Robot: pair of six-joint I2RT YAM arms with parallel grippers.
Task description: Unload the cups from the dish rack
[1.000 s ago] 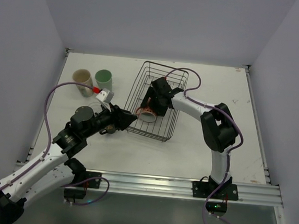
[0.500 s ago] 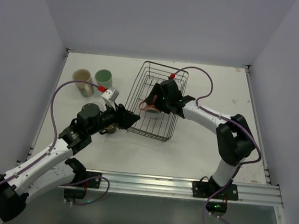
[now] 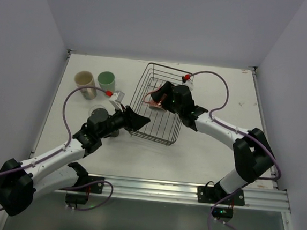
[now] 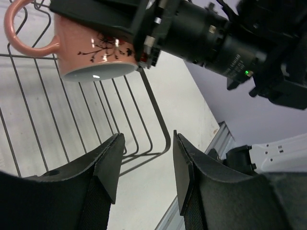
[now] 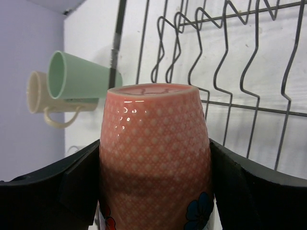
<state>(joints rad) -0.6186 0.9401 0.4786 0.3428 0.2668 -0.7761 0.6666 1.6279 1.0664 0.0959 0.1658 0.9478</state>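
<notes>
White table (image 3: 155,158) with dish rack (image 3: 163,127), plain lilac walls (image 3: 167,24) around.

No writing, brand, label or number can be read in any view. The salmon-pink mug (image 4: 91,50) bears only painted flowers and dots.

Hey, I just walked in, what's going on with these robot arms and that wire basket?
Cups are being unloaded from a wire dish rack. The right gripper holds a salmon-pink mug clamped between its fingers, up over the rack. The left gripper is open and empty, hovering at the rack's near left corner. A mint-green tumbler and a cream cup stand on the table to the left of the rack.
</notes>
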